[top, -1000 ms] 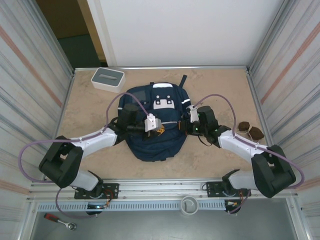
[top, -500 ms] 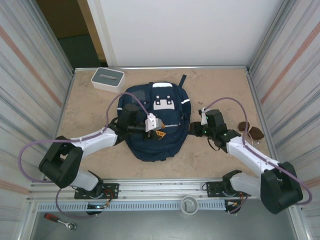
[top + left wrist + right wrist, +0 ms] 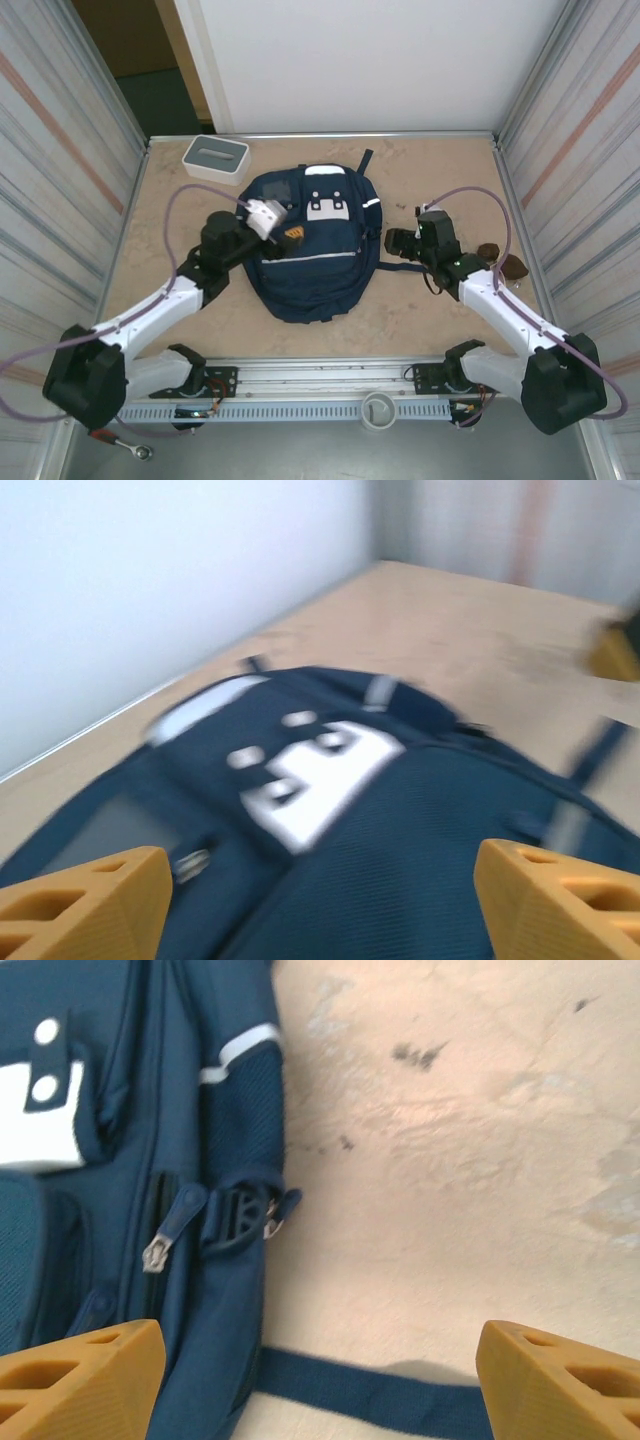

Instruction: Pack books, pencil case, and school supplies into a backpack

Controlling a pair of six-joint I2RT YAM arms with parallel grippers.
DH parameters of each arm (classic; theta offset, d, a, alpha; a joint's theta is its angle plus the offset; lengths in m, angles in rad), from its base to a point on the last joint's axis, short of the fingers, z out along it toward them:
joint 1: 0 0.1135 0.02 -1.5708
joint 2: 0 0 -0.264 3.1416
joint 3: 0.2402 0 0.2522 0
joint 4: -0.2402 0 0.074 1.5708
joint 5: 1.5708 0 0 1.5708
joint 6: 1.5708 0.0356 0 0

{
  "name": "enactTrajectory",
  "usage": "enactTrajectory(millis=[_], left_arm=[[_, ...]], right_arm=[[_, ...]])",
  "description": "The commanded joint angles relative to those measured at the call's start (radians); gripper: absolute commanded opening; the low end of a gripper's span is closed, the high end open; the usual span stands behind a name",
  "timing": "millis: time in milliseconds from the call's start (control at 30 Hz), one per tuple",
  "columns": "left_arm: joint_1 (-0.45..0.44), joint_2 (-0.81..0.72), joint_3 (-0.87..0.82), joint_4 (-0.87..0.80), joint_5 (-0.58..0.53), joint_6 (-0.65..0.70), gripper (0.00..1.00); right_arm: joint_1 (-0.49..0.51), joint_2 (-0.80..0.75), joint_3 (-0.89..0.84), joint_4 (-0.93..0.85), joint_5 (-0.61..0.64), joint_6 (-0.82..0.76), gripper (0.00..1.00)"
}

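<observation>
Looking down from the top external camera: large navy-blue fabric backpack (image 3: pixel 312 270) flat on the beige tabletop (image 3: pixel 450 180), left gripper (image 3: pixel 288 236) poised over its upper left panel, right gripper (image 3: pixel 390 243) just beside its right edge, white rectangular box with grey top (image 3: pixel 215 157) off beyond its upper left corner. Likely step in hand: closing or checking the zip. Best done by pinning the fabric with one gripper, pinching the pull tab squarely with the other, and drawing along the track, never upward.

Switching to the left wrist: orange fingers (image 3: pixel 85 900) spread wide, nothing between, blurred backpack with a white patch (image 3: pixel 320 780) beneath.

Moving to the right wrist: fingers (image 3: pixel 80 1370) likewise apart and empty above the backpack's right side; silver zipper pull (image 3: pixel 158 1252), black buckle (image 3: pixel 238 1215), dark strap (image 3: pixel 370 1385) trailing from it across the tabletop.

Hidden: the backpack's contents, so cannot tell whether books and school supplies sit inside. Small brown lump (image 3: pixel 500 262) right of the backpack too small to identify.
</observation>
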Motion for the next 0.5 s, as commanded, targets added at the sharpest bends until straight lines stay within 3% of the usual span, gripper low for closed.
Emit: enactTrajectory(millis=[0,200,467], left_arm=[[0.074,-0.096,-0.06,-0.044,-0.272,-0.175,0.85],[0.101,-0.247,-0.157,-0.029,-0.451,-0.125,0.99],[0.113,-0.3,-0.228,0.071,-0.662,-0.054,0.99]], right_arm=[[-0.003,-0.023,0.057,-0.02,0.17,0.0,0.84],[-0.014,-0.12,0.051,-0.033,0.322,-0.07,0.99],[-0.056,-0.256,-0.076,0.078,0.577,-0.172,0.99]])
